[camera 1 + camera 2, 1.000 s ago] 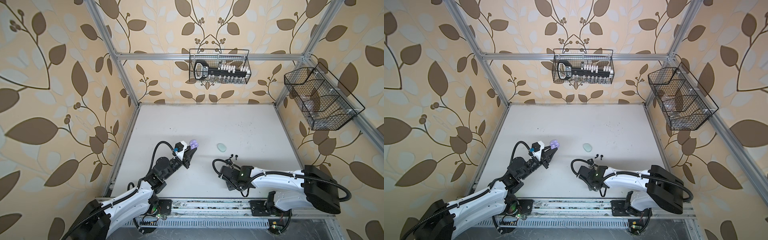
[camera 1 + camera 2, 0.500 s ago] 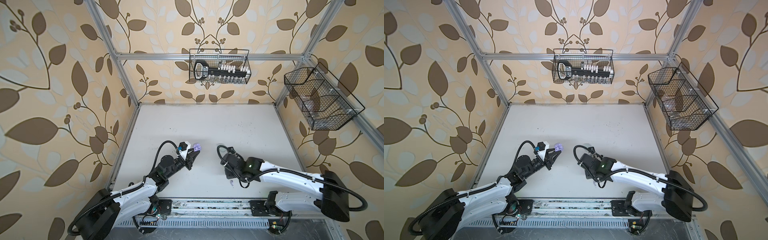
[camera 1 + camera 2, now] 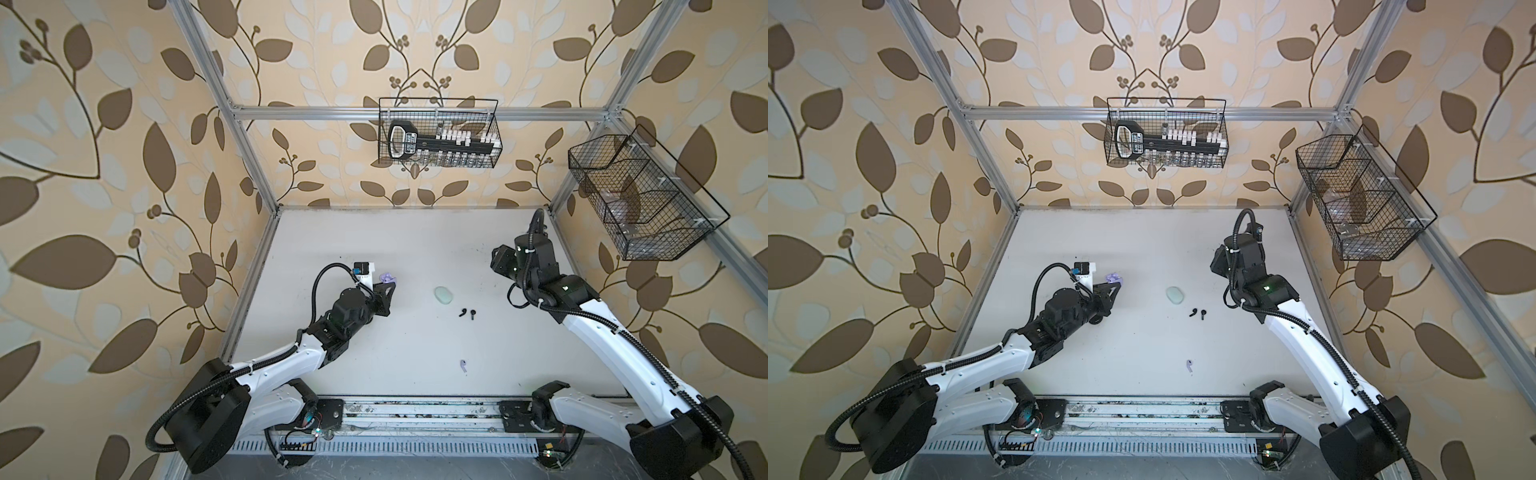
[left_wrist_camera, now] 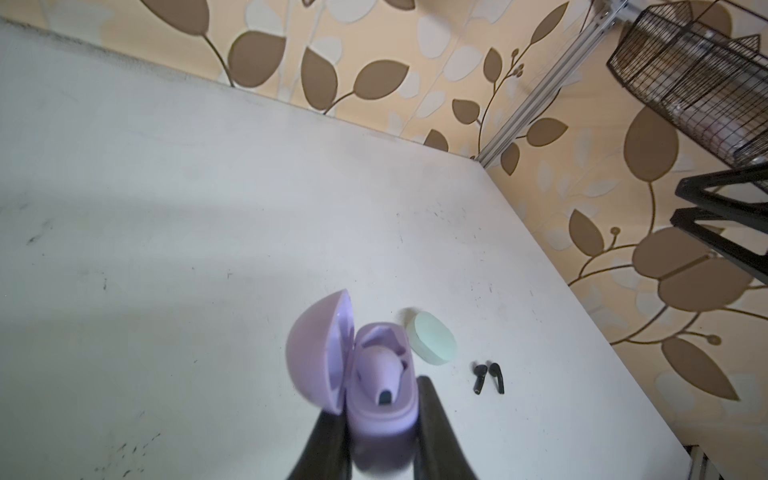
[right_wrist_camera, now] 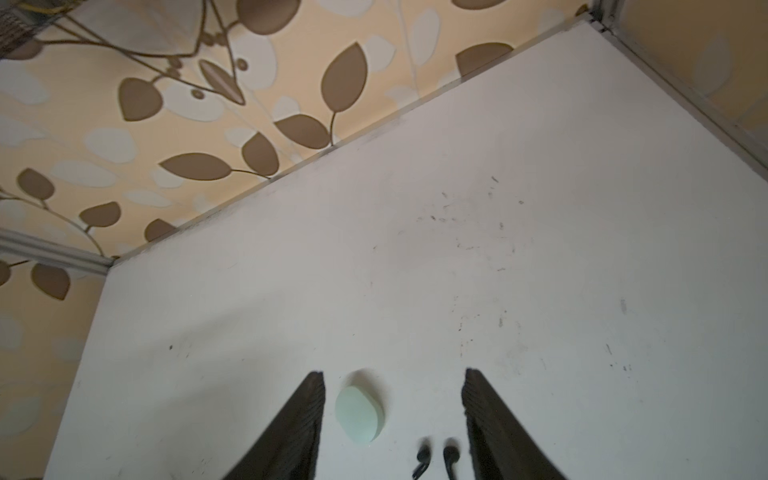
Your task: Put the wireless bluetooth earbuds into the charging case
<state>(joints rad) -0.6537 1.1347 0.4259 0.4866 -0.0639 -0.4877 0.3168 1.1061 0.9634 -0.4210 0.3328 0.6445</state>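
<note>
The left gripper is closed narrow on the lavender case, one finger on each side of its body. The lid of the case stands open. Inside the case sits one lavender earbud, so it lies directly between the fingers, a little beyond their tips.

A second lavender earbud lies alone on the white table, close to the near edge, to the right of the left gripper and well apart from it.

The two black earbuds lie side by side at the middle of the table, between both arms, and no gripper touches them. Just beside them, to the left and a little farther, lies the mint case, which is shut.

The right gripper has its jaws wide apart and holds nothing. It hangs above the table on the right, farther than the black earbuds.

Counted: two cases, two lavender earbuds, two black earbuds.
</note>
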